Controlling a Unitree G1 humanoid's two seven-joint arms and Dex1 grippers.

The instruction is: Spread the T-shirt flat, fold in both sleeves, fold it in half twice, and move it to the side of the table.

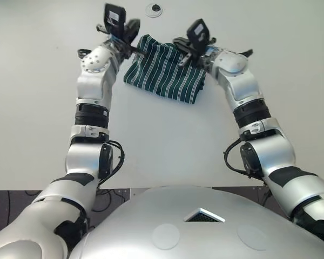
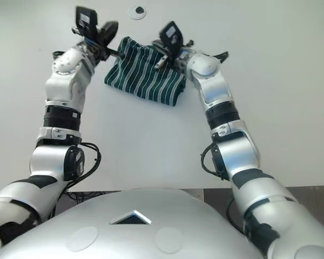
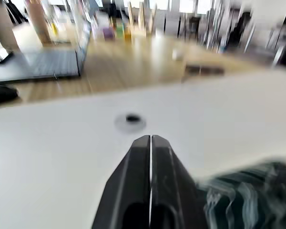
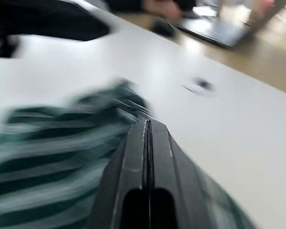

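Note:
The T-shirt [image 1: 164, 73], dark green with thin white stripes, lies folded into a small thick rectangle at the far middle of the white table [image 1: 167, 140]. My left gripper [image 1: 142, 53] is at the shirt's far left corner. In the left wrist view its fingertips [image 3: 151, 138] are pressed together with nothing between them, and the shirt [image 3: 248, 191] lies just beside them. My right gripper [image 1: 179, 47] hovers over the shirt's far right corner. It is shut too [image 4: 147, 123], with the striped cloth [image 4: 47, 157] beneath and beside it.
A round cable grommet [image 1: 154, 9] is set in the table just beyond the shirt. Wide bare tabletop lies to the left, right and front of the shirt. Beyond the far edge are a wooden table and a laptop [image 3: 38, 64].

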